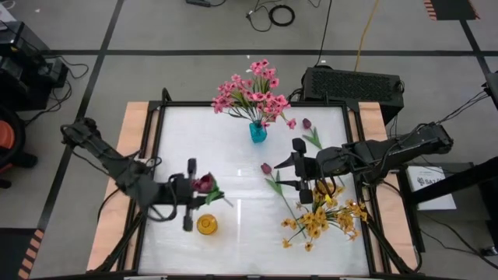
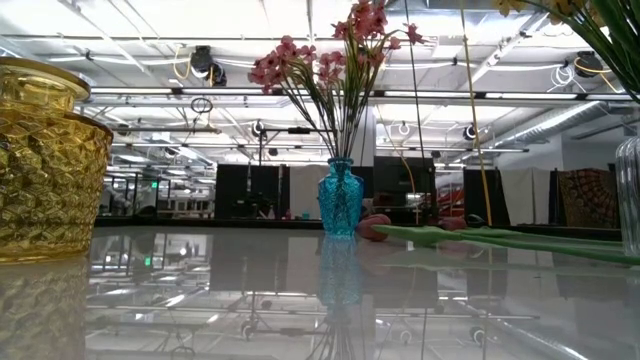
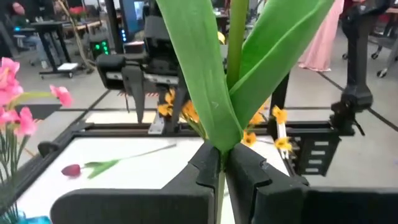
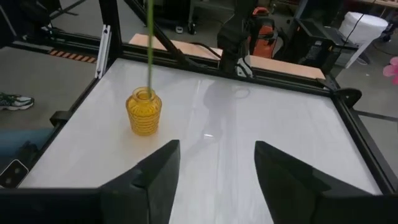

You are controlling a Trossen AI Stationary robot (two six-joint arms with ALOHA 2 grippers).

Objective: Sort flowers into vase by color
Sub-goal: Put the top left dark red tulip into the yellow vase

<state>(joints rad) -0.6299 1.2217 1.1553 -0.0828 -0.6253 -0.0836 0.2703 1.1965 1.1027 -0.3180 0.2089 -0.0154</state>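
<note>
My left gripper is shut on a dark maroon tulip with long green leaves, held upright over the yellow vase. The tulip's thin stem is not yet in that vase's mouth. My right gripper stands open and empty over the table's right half. Two more tulips lie flat on the table near it. Pink sprays stand in the blue vase. Yellow sprays spread at the near right. My left gripper pinches the tulip's stem between its two fingers, just below where the leaves branch off. The fingers come in level from the table's left and lie across the stem. The tulip stands upright, and its stem's lower end is still outside the yellow vase's mouth.
A black frame rims the white table. A clear vase shows at the low view's right edge under the yellow sprays. A black box sits beyond the far right corner. Bare tabletop lies between the two grippers.
</note>
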